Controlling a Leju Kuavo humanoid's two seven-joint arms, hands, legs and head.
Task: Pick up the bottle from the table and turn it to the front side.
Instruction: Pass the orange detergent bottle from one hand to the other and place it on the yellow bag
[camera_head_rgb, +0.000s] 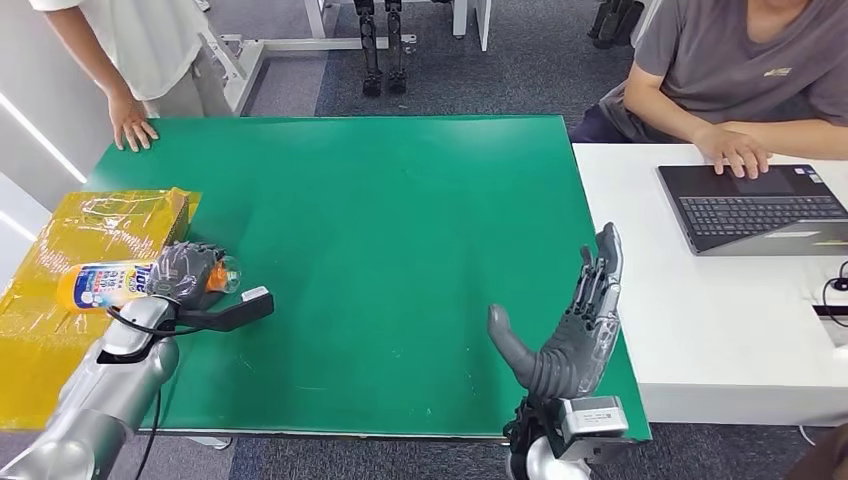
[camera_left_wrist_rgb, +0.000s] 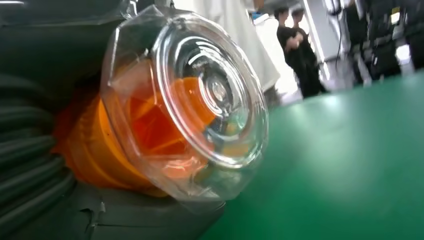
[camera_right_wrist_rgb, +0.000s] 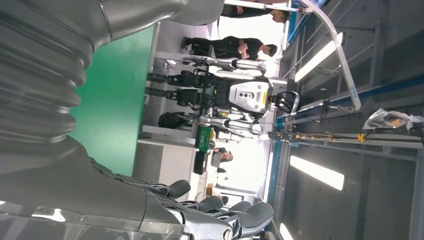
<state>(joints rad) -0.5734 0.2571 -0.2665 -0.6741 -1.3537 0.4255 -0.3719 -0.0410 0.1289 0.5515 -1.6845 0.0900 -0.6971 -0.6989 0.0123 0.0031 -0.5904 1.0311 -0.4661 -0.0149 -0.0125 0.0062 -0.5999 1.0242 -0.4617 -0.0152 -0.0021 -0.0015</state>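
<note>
the bottle (camera_head_rgb: 110, 284) lies on its side at the left edge of the green table (camera_head_rgb: 400, 250), its body over a cardboard box wrapped in yellow tape that sits partly on that edge. the left robot hand (camera_head_rgb: 185, 270) is wrapped around the neck end of the bottle, dark fingers curled over it, so it has hold of it. the bottle is orange with a blue and white label, and its clear cap (camera_left_wrist_rgb: 210, 100) points toward the middle of the table. in the left wrist view the cap is close up, with an orange nozzle inside it and the orange shoulder of the bottle pressed against the grey ribbed cover of the hand; what is inside the bottle itself cannot be told.

the right robot hand (camera_head_rgb: 570, 330) stands near the right front corner of the table, fingers stretched upward and apart, thumb out to the side, with nothing in it.

just to the right of the green table is a white table (camera_head_rgb: 720, 330) with a dark laptop (camera_head_rgb: 760, 207) on it; a seated person has a hand (camera_head_rgb: 735, 152) at its keyboard edge. another person stands at the far left corner, with a hand (camera_head_rgb: 132, 128) flat on the green surface. the stretch of table between the two robot hands is bare green. a black cable (camera_head_rgb: 835, 290) lies at the far right edge of the white table.
</note>
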